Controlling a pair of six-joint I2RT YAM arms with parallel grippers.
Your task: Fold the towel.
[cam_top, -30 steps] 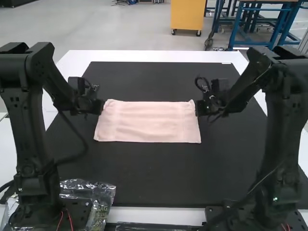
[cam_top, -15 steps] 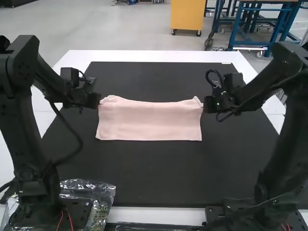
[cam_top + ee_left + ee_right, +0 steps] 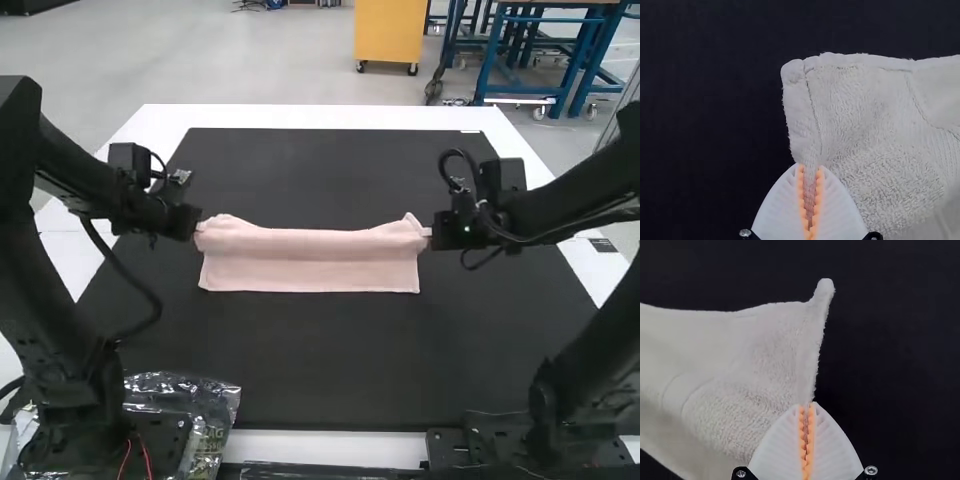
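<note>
Towel (image 3: 310, 270) on the dark mat (image 3: 310, 360), a little toward 12 o'clock from the mat's middle, long way running 9 to 3. The 6 o'clock side lies flat with a straight edge. The 12 o'clock side is raised and rounded over, high at both ends and sagging between. Bench (image 3: 310, 117) pale beneath the mat.

Left gripper (image 3: 810, 167) at the towel's 10 o'clock end: fingers pinching the hem a little way in from a corner, cloth visible between the pads. Right gripper (image 3: 807, 405) at the 2 o'clock end: fingers closed on the side hem, a narrow corner poking out past them.

Judged to be mid-fold, the raised side due to come over toward 6 o'clock.

Risks. Both pinches look slim, all at the hem; a hard sideways pull could slip one out and drop that end skewed. The sag means slack: lay it down so and a wrinkle may set along the middle. Too much stretch would drag the flat part off its line. Free corners past the fingers could tuck under on landing. Uneven travel between the arms would leave the edges crossed.
</note>
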